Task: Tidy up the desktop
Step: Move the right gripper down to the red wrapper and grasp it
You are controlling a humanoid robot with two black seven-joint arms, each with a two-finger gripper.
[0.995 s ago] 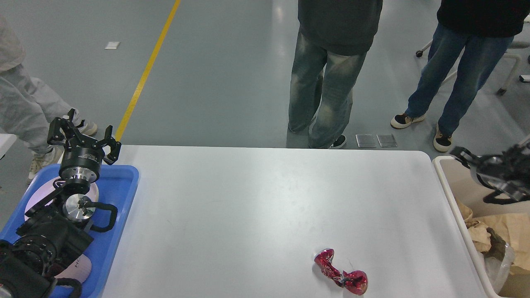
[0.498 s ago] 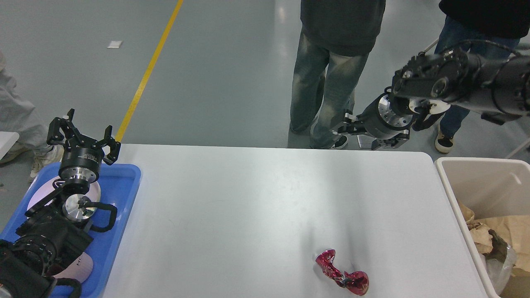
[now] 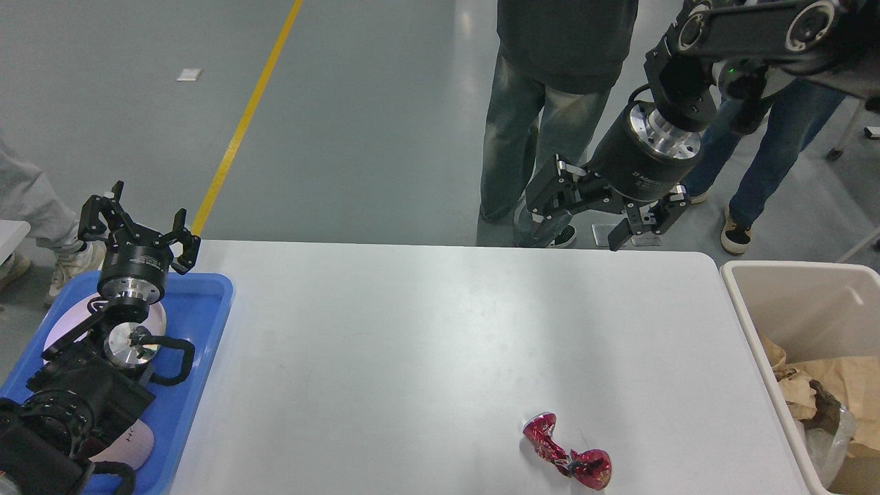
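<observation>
Red wrapper (image 3: 566, 450) left on desktop (image 3: 440, 344) at 5 o'clock, near bin (image 3: 797, 289). Right gripper (image 3: 583, 218) held spread, empty, at 1 o'clock, likely poised for wrapper. Left gripper (image 3: 137, 218) parked spread over tray (image 3: 199, 302), 9 o'clock.

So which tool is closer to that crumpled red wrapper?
The right tool. It hangs open over the table's far edge, up beyond the wrapper. The left tool is open too, far off to the wrapper's left, above the blue tray.
</observation>
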